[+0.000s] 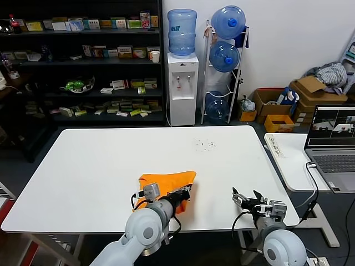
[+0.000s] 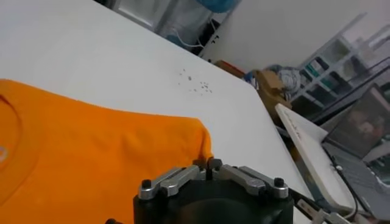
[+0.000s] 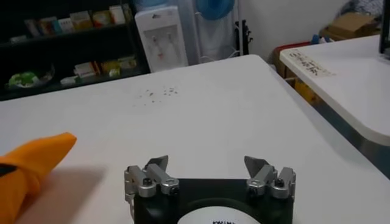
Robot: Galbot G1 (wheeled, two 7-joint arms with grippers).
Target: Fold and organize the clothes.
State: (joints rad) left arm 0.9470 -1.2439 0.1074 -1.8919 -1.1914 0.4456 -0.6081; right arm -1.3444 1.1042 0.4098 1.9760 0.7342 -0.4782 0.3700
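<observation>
The bright orange T-shirt point(image 1: 164, 179) lies bunched near the front edge of the white table point(image 1: 111, 160), left of centre. My left gripper point(image 1: 186, 192) is at the shirt's right edge. In the left wrist view its fingertips point(image 2: 208, 163) are closed together on the shirt's point(image 2: 91, 152) near hem, by a corner. My right gripper point(image 1: 247, 198) hovers open and empty over bare table to the right of the shirt. In the right wrist view point(image 3: 207, 164) its jaws stand wide apart, and a fold of the shirt point(image 3: 33, 159) shows at the edge.
A patch of small dark specks point(image 1: 205, 145) marks the table's far right part. A side table point(image 1: 288, 160) with a laptop point(image 1: 335, 144) stands to the right. A water dispenser point(image 1: 182, 83), shelves point(image 1: 83, 61) and cardboard boxes point(image 1: 310, 94) are behind.
</observation>
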